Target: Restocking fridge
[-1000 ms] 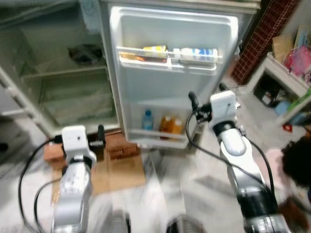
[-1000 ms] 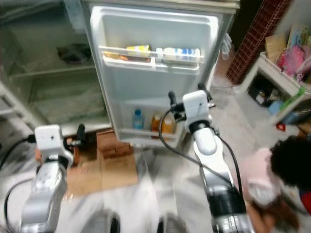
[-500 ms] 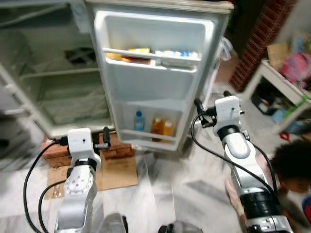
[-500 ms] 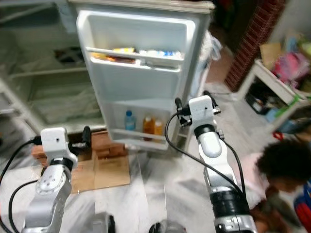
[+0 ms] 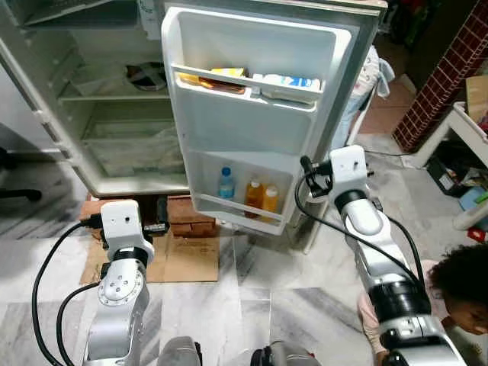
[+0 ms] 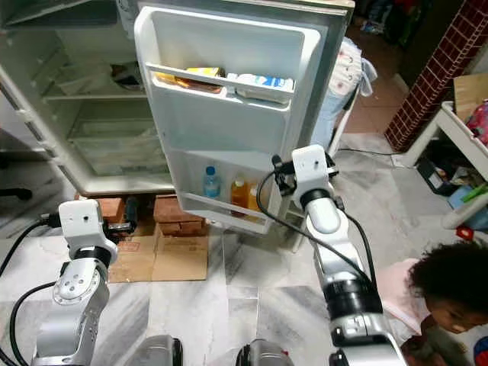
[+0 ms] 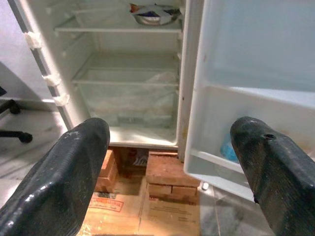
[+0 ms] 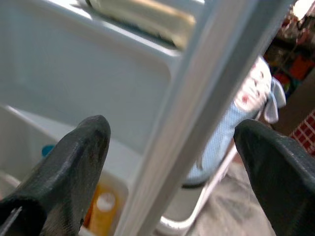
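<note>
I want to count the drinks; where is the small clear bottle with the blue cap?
The small clear bottle with the blue cap stands in the open fridge door's bottom shelf, left of two orange bottles.

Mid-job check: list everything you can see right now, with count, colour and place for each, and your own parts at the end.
Fridge: one, white, open ahead, shelves mostly bare.
Fridge door: one, white, swung open toward me.
Bowl: one, dark, on the upper inner shelf.
Cartons: a few, yellow and white-blue, upper door rack.
Water bottle: one, blue cap, lower door rack.
Juice bottles: two, orange, beside the water bottle.
Bricks: several, red-brown, under the fridge.
Cardboard: flat, brown, on the floor by the bricks.
Person: one, dark hair, low at my right.
Left pincer: black, open, facing the fridge.
Right pincer: black, open, straddling the door's edge.
</note>
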`<state>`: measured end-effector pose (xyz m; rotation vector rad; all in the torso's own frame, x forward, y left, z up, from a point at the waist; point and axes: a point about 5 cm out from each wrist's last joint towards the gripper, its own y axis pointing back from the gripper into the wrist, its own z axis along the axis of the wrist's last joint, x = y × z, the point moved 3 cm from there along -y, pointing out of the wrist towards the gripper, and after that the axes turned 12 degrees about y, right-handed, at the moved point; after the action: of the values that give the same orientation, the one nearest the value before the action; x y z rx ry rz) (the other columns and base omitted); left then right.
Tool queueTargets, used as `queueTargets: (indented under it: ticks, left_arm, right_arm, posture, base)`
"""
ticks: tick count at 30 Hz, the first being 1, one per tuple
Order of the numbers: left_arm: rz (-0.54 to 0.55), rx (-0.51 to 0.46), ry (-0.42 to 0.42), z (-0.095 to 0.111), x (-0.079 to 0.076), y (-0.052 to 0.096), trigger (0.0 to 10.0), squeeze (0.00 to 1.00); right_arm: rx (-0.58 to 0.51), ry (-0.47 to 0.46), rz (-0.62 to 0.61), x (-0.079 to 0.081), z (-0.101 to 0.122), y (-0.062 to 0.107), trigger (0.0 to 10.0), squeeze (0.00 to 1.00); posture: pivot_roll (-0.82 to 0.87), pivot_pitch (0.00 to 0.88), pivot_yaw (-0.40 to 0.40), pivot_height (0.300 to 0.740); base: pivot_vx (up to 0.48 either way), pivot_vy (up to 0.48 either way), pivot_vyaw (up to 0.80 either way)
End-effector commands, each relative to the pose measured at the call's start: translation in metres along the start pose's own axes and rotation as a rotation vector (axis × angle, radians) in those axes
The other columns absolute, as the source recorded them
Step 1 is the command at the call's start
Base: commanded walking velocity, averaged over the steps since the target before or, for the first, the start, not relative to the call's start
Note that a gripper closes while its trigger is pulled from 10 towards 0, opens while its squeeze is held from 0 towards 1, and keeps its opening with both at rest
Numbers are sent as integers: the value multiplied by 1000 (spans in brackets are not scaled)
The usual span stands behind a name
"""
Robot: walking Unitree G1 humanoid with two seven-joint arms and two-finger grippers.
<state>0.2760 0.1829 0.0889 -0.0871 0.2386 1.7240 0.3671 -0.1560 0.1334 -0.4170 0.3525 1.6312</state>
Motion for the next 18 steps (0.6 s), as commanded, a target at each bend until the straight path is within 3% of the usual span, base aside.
queueTargets:
  ticks: [1,13,18]
  left_arm:
    - [2,-19,-7,4,5,3,10000,0]
    - [-2,-18,10,4,4,3,10000,0]
    - [-1,-19,19,5,3,2,10000,0]
  right_arm:
    - [-5,3,-6,0,1,-2,10000,0]
    - [35,-6,-11,2,-8,-5,10000,0]
    - [56,10,-29,-1,-11,-7,10000,0]
  posture:
    - [94,101,-25,740]
    - [97,99,-26,740]
    - [97,97,-25,740]
  base:
    - [292,0,0]
    - [332,0,0]
    - [0,0,0]
